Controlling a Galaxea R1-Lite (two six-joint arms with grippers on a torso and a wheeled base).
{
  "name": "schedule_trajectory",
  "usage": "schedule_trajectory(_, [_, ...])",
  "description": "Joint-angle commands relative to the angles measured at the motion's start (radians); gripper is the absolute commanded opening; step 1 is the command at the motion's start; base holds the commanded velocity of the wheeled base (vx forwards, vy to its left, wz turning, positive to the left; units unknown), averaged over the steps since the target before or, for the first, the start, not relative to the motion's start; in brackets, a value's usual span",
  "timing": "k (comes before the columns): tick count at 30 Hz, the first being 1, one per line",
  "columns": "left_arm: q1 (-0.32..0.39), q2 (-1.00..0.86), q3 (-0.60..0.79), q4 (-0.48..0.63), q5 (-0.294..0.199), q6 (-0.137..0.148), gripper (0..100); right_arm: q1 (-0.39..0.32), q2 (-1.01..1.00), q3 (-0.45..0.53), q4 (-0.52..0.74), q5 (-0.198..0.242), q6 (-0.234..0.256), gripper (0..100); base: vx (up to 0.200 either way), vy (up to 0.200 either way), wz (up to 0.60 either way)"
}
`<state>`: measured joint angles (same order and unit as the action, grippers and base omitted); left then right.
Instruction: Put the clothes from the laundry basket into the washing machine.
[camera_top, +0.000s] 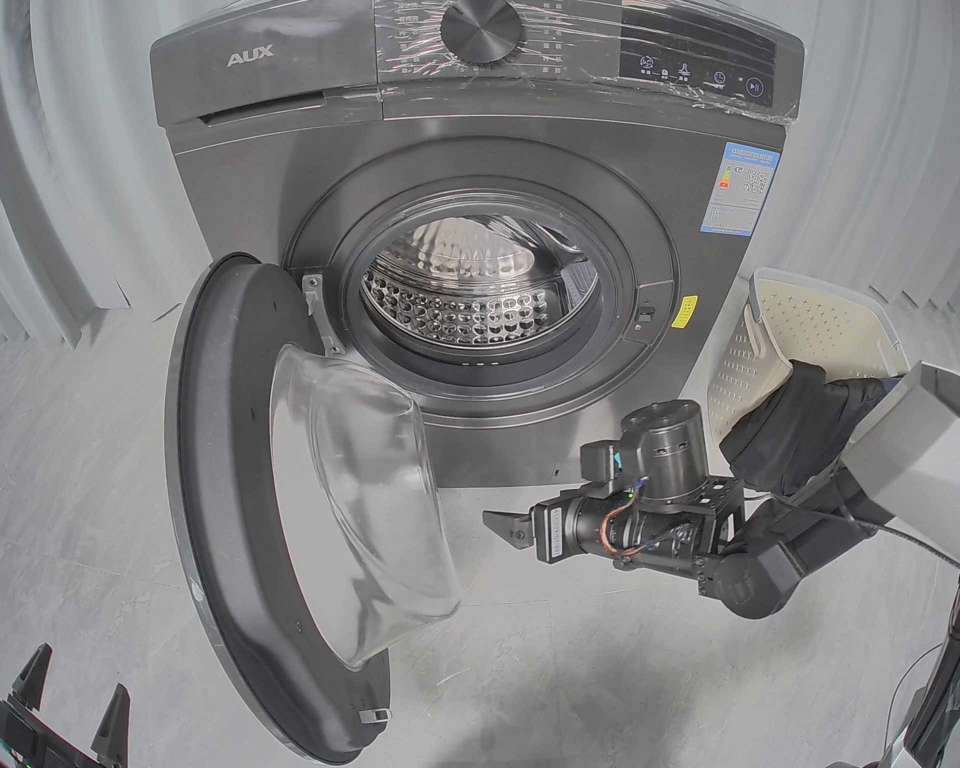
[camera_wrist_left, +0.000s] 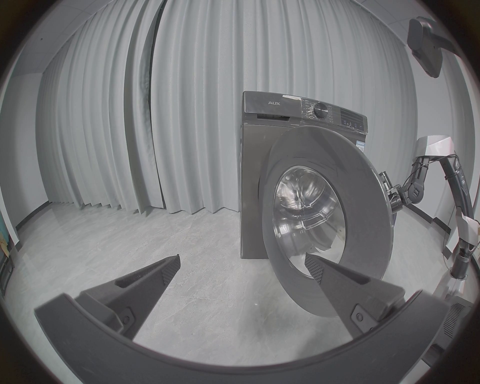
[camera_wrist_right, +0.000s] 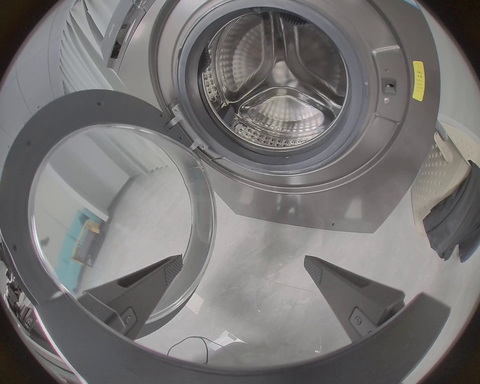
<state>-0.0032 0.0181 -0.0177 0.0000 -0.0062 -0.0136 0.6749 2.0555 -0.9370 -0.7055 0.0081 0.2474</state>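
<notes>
Pale pleated curtains (camera_wrist_left: 125, 125) are hanging behind the dark grey front-loading washing machine (camera_top: 250, 190), which is standing on a light grey stone-patterned floor (camera_top: 600, 660). The machine's round grey door with a bulging clear glass window (camera_top: 215, 450) is standing wide open, hinged on the side of the machine nearer my left arm. Through the opening I am looking straight into the shiny perforated steel drum (camera_top: 470, 290).

A cream perforated plastic laundry basket (camera_top: 820, 325) is sitting on the floor just beside the machine's front corner on my right-arm side. A dark crumpled piece of clothing (camera_top: 790, 425) is lying in it and draping over its rim, apart from the machine.

I am holding the right end effector (camera_wrist_right: 241, 258) low in front of the machine, below the drum opening and between the open door and the basket. Its fingers are spread apart and are gripping nothing. The left end effector (camera_wrist_left: 241, 257) is hanging well out from the machine, facing the outer side of the open door. Its fingers are likewise parted, with nothing between them.
</notes>
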Motion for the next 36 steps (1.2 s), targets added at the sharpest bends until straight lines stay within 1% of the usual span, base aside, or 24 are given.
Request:
schedule_trajectory(1, [0.002, -0.017, 0.016, 0.0, 0.0, 0.0, 100, 0.063, 0.114, -0.069, -0.006, -0.007, 0.003, 100, 0.0, 0.0, 0.0])
schedule_trajectory(4, [0.0, -0.017, 0.016, 0.0, 0.0, -0.002, 100, 0.121, 0.141, -0.095, -0.04, 0.001, 0.009, 100, 0.0, 0.0, 0.0])
schedule_trajectory(5, [0.0, -0.017, 0.016, 0.0, 0.0, -0.002, 100, 0.121, 0.141, -0.095, -0.04, 0.001, 0.009, 100, 0.0, 0.0, 0.0])
schedule_trajectory(6, [0.0, -0.017, 0.016, 0.0, 0.0, -0.003, 100, 0.15, 0.155, -0.108, -0.078, 0.003, 0.018, 100, 0.0, 0.0, 0.0])
schedule_trajectory(7, [0.0, -0.017, 0.016, 0.0, 0.0, -0.003, 100, 0.158, 0.156, -0.112, -0.094, 0.001, 0.026, 100, 0.0, 0.0, 0.0])
schedule_trajectory(10, [0.0, -0.017, 0.016, 0.0, 0.0, -0.005, 100, 0.147, 0.15, -0.121, -0.103, -0.002, 0.032, 100, 0.0, 0.0, 0.0])
schedule_trajectory(13, [0.0, -0.017, 0.016, 0.0, 0.0, -0.005, 100, 0.114, 0.126, -0.105, -0.104, -0.003, 0.032, 100, 0.0, 0.0, 0.0])
schedule_trajectory(16, [0.0, -0.017, 0.016, 0.0, 0.0, -0.003, 100, 0.101, 0.095, -0.074, -0.106, -0.003, 0.03, 100, -0.2, 0.0, 0.0])
schedule_trajectory(19, [0.002, -0.017, 0.016, 0.0, 0.0, -0.003, 100, 0.103, 0.092, -0.072, -0.106, -0.003, 0.03, 100, -0.2, 0.0, 0.0])
schedule_trajectory(20, [0.0, -0.017, 0.016, 0.0, 0.0, -0.002, 100, 0.103, 0.092, -0.074, -0.106, -0.003, 0.03, 100, 0.0, 0.0, 0.0])
schedule_trajectory(26, [0.0, -0.017, 0.016, 0.0, 0.0, -0.002, 100, 0.103, 0.121, -0.12, -0.104, -0.003, 0.03, 100, 0.0, 0.0, 0.0])
schedule_trajectory(27, [0.0, -0.017, 0.016, 0.0, 0.0, -0.002, 100, 0.103, 0.152, -0.149, -0.106, -0.003, 0.032, 100, 0.0, 0.0, 0.0])
schedule_trajectory(28, [0.0, -0.017, 0.016, 0.0, 0.0, -0.002, 100, 0.103, 0.16, -0.158, -0.106, -0.003, 0.032, 100, 0.0, 0.0, 0.0])
schedule_trajectory(32, [0.002, -0.017, 0.016, 0.0, 0.0, -0.002, 100, 0.134, 0.224, -0.23, -0.114, -0.005, 0.036, 100, 0.0, 0.0, 0.0])
schedule_trajectory(34, [0.0, -0.017, 0.016, 0.0, 0.0, -0.002, 100, 0.157, 0.261, -0.266, -0.143, -0.007, 0.046, 100, 0.0, 0.0, 0.0])
schedule_trajectory(36, [0.0, -0.017, 0.016, 0.0, 0.0, -0.003, 100, 0.183, 0.295, -0.31, -0.201, -0.013, 0.064, 100, 0.0, 0.0, 0.0])
